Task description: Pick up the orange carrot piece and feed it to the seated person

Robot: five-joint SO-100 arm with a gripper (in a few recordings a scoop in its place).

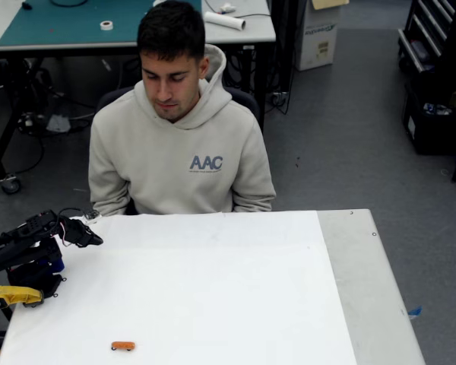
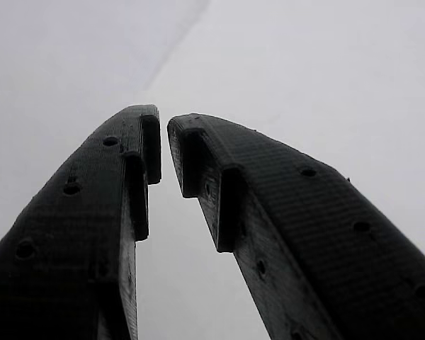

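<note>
White table (image 1: pixel 235 289) bears the orange carrot piece (image 1: pixel 122 346) near its front edge.

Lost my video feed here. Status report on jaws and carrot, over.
Gripper empty, jaws nearly shut, narrow gap at the tips. Orange carrot piece flat on table, near front edge, untouched. Seated person behind table. Path clear.

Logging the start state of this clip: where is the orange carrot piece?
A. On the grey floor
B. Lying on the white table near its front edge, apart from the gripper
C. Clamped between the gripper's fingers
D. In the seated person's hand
B: in the fixed view the orange carrot piece lies on the white table, well apart from the gripper, which holds nothing.
</note>
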